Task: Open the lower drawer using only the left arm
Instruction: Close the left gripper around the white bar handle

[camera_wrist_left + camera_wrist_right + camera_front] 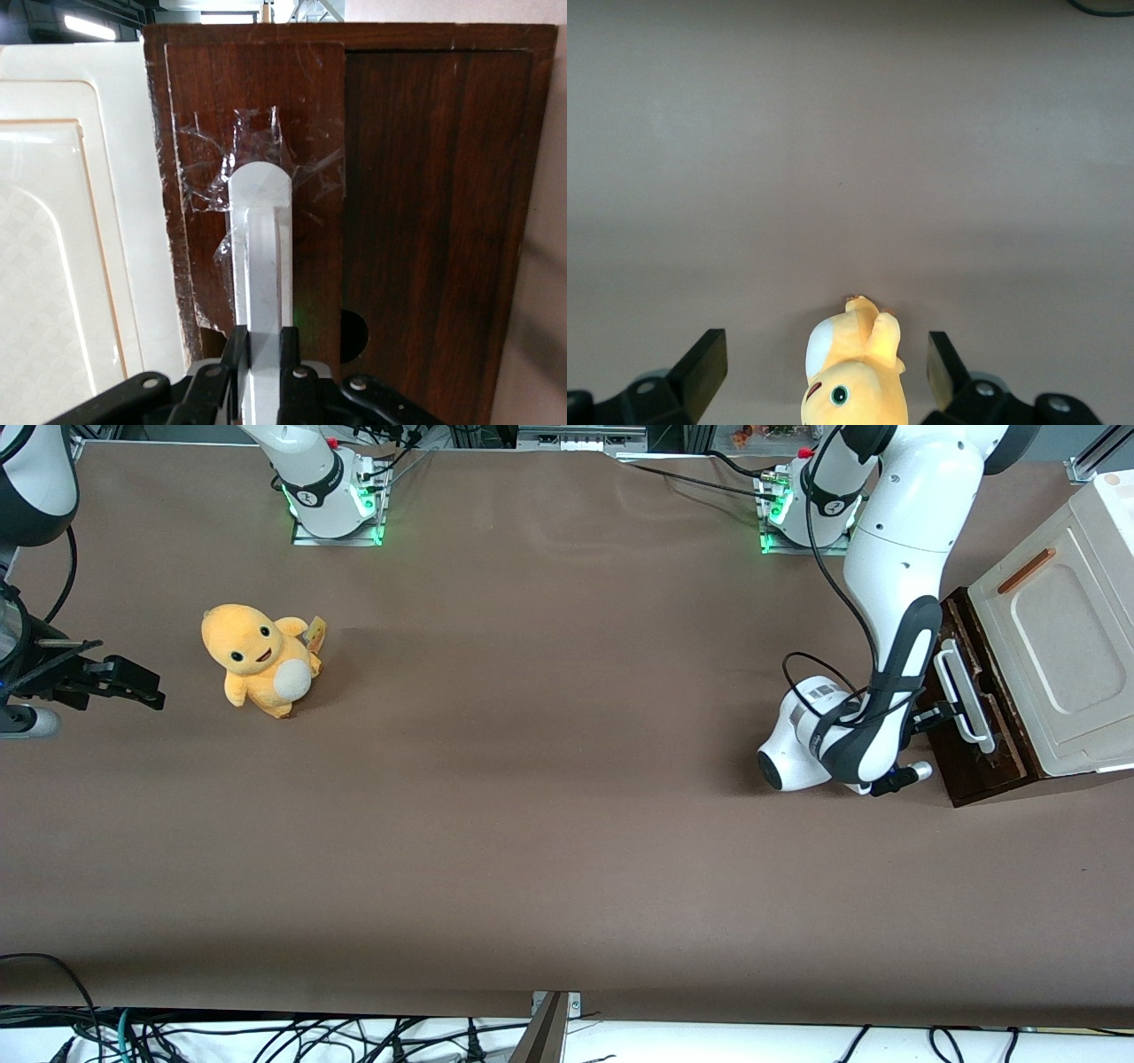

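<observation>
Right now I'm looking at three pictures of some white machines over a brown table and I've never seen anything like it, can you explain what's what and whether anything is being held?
These are two robot arms bolted to a table covered in brown. The big picture looks at them from the front. The other two come from small cameras on the arms' wrists.

The left arm is the one working. It reaches down to a dark wooden cabinet standing at its end of the table. Its gripper has its jaws closed around the white handle of the lower drawer, as its wrist camera shows close up. Clear tape sticks the handle's end to the wood. The drawer looks barely opened, if at all. Beside it is a cream panel with a slim orange-brown handle.

A yellow plush toy sits toward the parked arm's end of the table, and that arm's wrist camera looks down on it.
</observation>
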Controlling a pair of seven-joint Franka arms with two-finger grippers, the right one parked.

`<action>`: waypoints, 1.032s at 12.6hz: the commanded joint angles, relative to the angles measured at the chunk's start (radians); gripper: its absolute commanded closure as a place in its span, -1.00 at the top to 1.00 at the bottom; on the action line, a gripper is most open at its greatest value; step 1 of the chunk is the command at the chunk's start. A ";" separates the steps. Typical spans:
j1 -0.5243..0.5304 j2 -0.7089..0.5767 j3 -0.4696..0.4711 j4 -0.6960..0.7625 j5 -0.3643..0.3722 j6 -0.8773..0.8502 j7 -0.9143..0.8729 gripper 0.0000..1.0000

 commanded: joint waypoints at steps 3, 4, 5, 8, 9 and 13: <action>-0.038 -0.013 0.001 -0.007 -0.010 -0.022 0.005 -0.67; -0.043 -0.013 0.001 -0.006 -0.016 -0.025 0.007 -0.67; -0.048 -0.013 0.001 -0.004 -0.022 -0.030 0.007 -0.67; -0.064 -0.013 0.001 0.002 -0.039 -0.033 0.012 -0.67; -0.066 -0.013 0.001 0.004 -0.045 -0.037 0.013 -0.67; -0.081 -0.013 0.001 0.013 -0.059 -0.056 0.015 -0.67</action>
